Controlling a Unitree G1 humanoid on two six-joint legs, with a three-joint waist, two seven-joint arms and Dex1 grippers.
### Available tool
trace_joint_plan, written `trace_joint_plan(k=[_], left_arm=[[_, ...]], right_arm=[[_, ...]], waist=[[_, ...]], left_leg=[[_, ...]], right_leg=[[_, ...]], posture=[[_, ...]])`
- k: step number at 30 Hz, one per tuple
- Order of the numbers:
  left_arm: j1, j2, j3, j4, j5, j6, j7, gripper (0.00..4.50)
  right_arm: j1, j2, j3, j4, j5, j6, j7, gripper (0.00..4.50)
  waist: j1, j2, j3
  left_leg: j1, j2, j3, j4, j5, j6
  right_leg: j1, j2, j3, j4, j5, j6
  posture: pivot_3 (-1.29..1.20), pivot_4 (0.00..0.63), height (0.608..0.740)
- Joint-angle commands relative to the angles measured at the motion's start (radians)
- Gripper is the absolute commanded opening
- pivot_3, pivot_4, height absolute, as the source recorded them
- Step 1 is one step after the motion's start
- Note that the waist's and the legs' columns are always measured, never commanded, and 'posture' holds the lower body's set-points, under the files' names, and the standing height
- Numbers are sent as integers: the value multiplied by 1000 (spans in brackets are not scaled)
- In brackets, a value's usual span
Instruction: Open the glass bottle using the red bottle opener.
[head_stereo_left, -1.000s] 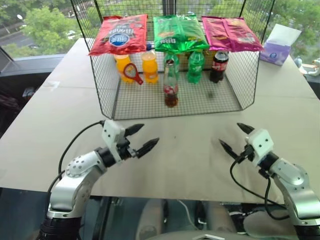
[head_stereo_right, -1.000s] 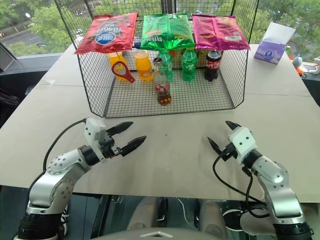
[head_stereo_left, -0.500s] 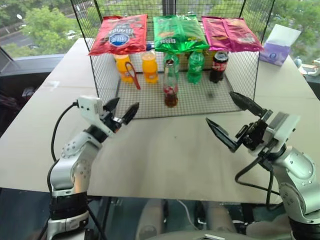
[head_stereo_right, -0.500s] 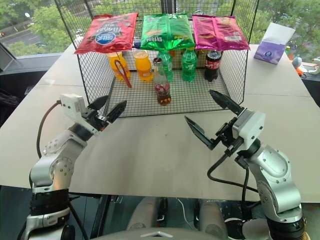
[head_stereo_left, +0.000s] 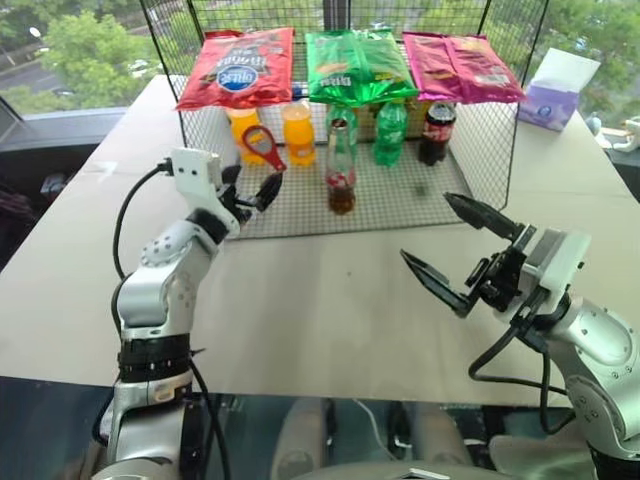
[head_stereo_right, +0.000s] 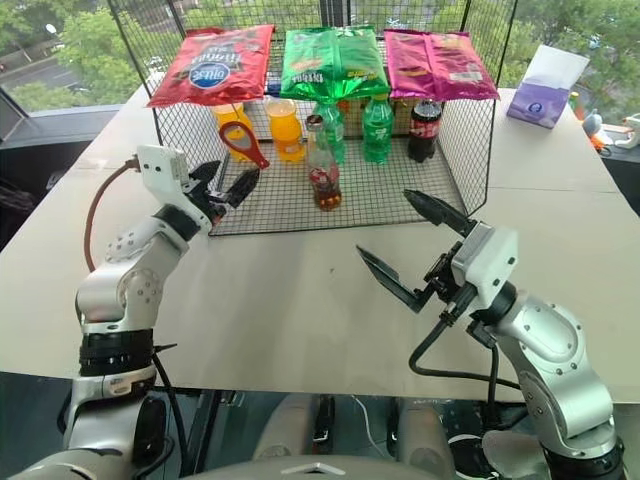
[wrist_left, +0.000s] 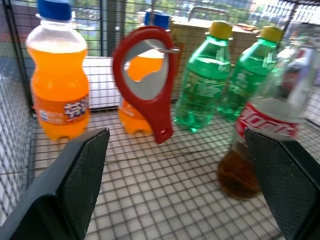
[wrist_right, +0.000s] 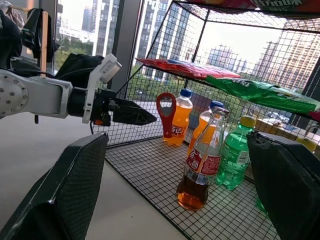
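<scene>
Left gripper (head_stereo_left: 256, 186), fingers spread, nearer: red bottle opener (head_stereo_left: 265, 146) hangs upright just beyond. Right gripper (head_stereo_left: 452, 250) spread, empty, well back.

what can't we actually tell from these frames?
- Glass bottle cap: cut off by the left wrist view's top edge; too small to tell in the head views.
- What the red bottle opener hangs from: only a thin wire shows at its ring in the left wrist view.
- Cola bottle: upper part covered by the pink snack bag in the head views.
</scene>
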Motion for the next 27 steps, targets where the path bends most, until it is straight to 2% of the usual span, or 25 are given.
trace_joint_plan(k=[1, 6, 9, 13, 16, 17, 21, 27], left_arm=[[-44, 0, -10, 15, 35, -16, 16, 4447], [-120, -20, -21, 108, 79, -67, 13, 4447], [-176, -29, -41, 193, 103, -112, -19, 3646], [-218, -37, -58, 262, 109, -148, -81, 1573], [-222, -36, -53, 276, 112, -149, -90, 206], [-220, -34, -52, 277, 113, -151, -93, 75], [-208, -28, -39, 267, 111, -155, -105, 75], [-222, 33, -30, 298, 64, -165, -279, 75]], right_arm=[[10, -4, 1, -44, -17, -15, -9, 4500], [13, 5, -4, -48, -23, -13, -22, 4500], [13, 7, -2, -49, -27, -12, -28, 4500], [21, 7, -6, -55, -32, -10, -35, 4500], [29, 5, -11, -64, -35, -6, -42, 4500], [32, 4, -13, -66, -36, -5, -45, 4500], [45, 0, -19, -76, -36, 0, -54, 4500], [30, -1, -9, -71, -40, 22, -66, 4500]], waist=[[0, 0, 0], [3, -1, 0], [2, -2, 1], [0, -2, 1], [0, -2, 1], [0, -2, 1], [3, -3, 1], [1, -4, 1]], left_leg=[[0, 0, 0, 0, 0, 0], [0, 0, 0, 0, 0, 0], [0, -1, 0, 1, 0, 0], [0, -1, 0, 0, 0, 0], [0, -1, 1, 0, 0, 0], [0, -1, 0, 0, 0, 0], [-1, -1, 0, 1, 0, 0], [0, -1, 0, 1, 0, 0]], right_leg=[[0, 0, 0, 0, 0, 0], [0, 0, 0, 0, 0, 0], [0, 0, 1, 0, 0, 0], [0, 0, 1, 0, 0, 0], [0, 0, 1, 0, 0, 0], [0, 0, 1, 0, 0, 0], [0, 0, 1, 0, 0, 0], [0, 1, 2, 1, 0, 0]], posture=[[0, 150, 740], [0, 150, 740], [0, 150, 740], [0, 150, 740], [0, 150, 740], [0, 150, 740], [0, 150, 740], [0, 150, 740]])
